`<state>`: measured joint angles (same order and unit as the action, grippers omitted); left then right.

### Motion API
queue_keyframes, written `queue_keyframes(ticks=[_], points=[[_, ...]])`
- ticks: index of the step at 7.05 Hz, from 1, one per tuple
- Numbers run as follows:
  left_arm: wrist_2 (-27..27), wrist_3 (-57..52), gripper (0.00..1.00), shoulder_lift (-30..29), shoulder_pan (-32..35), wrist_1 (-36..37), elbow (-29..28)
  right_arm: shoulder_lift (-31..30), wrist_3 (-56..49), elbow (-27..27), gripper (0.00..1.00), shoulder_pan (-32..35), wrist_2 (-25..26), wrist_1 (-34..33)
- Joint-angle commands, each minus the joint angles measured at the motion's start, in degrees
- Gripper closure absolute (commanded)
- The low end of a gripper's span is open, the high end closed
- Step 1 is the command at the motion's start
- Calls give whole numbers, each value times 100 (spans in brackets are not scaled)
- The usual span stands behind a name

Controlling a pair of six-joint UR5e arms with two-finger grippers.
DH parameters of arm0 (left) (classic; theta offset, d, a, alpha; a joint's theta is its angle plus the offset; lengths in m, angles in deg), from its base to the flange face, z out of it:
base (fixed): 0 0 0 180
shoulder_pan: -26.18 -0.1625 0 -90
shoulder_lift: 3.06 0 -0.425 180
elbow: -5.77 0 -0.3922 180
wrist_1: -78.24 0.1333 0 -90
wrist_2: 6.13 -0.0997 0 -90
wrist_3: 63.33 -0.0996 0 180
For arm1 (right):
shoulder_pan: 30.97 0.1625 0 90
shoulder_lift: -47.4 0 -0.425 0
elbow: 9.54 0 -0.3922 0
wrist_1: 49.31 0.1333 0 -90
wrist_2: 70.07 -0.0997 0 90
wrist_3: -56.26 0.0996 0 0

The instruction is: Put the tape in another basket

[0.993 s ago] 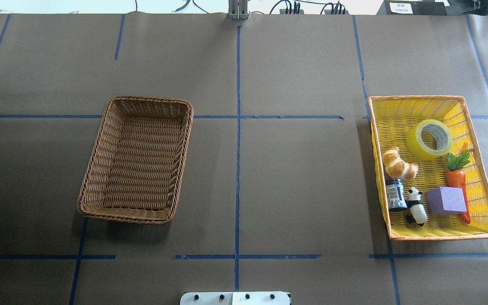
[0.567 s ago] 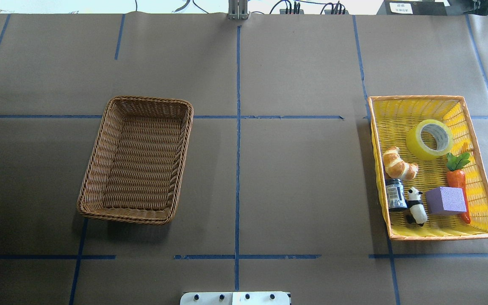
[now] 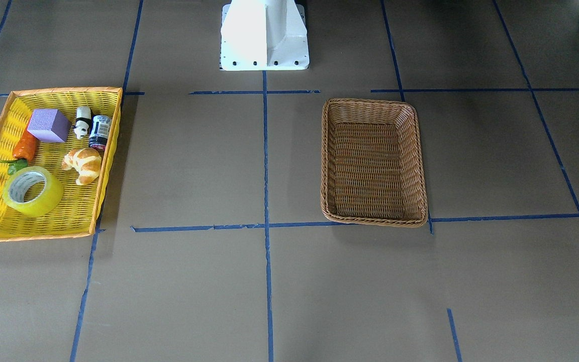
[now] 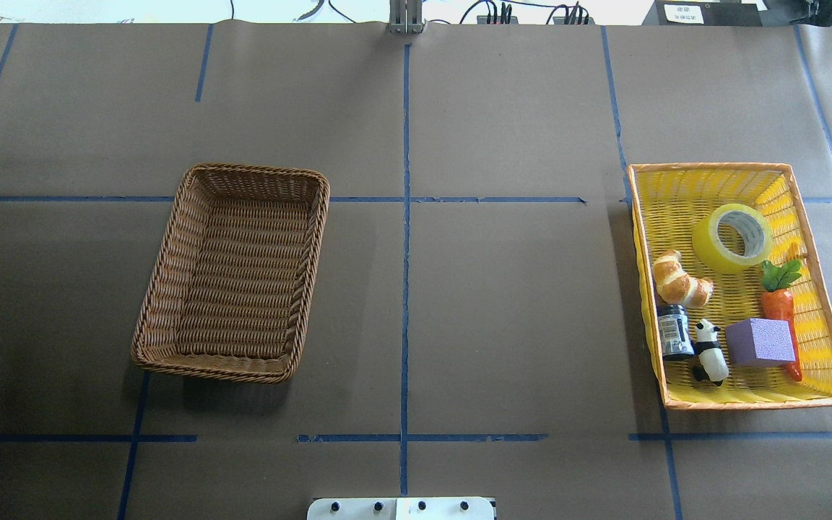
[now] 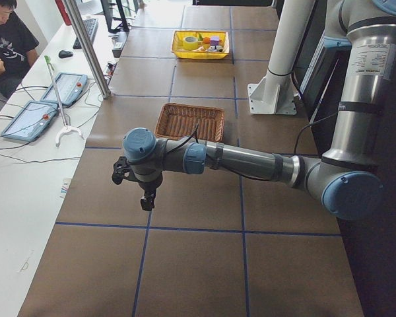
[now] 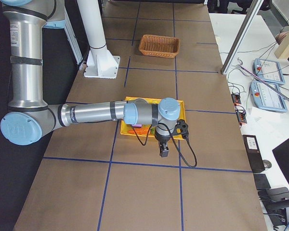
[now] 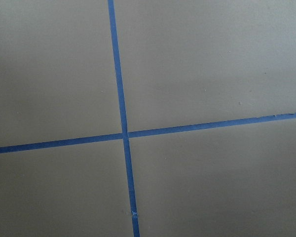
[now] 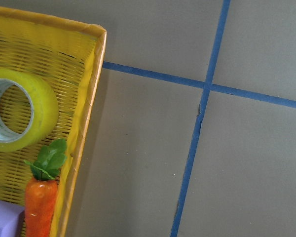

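The table covered in brown paper and crossed by blue lines [image 4: 503, 303] bears two baskets, well apart. The rectangular brown woven wicker basket [image 4: 309, 267] lies on the robot's left, and the yellow tray-like basket with an orange rim [image 4: 705, 167] on its right. The left gripper [image 5: 147, 201] hangs over bare table beyond the wicker basket. The right gripper [image 6: 164, 153] hangs just outside the yellow basket. I cannot tell how far either pincer is open. The wide roll of translucent yellow-green tape [image 4: 711, 251] lies in the yellow basket's far half, near a purple block [image 4: 760, 341], a croissant [image 4: 679, 280] and a carrot [image 4: 778, 305].
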<state>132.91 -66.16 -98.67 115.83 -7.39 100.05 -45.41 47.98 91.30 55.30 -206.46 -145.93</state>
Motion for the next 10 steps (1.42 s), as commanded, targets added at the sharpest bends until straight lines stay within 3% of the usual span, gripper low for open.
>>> queue_keyframes(ticks=[1, 3, 7, 10], points=[[0, -15, 0, 7, 0, -6, 20, 43, 28, 14, 0, -170, -72, 3], [0, -7, 0, -1, 0, -6, 20, 244, 72, 32, 0, -425, -72, 3], [9, -7, 0, -1, 0, -24, 29, 1228, 1485, 6, 0, -1609, -28, 133], [9, 2, 0, -19, 0, -59, 20, 1230, 2988, -922, 8, -2235, 498, 2203]])
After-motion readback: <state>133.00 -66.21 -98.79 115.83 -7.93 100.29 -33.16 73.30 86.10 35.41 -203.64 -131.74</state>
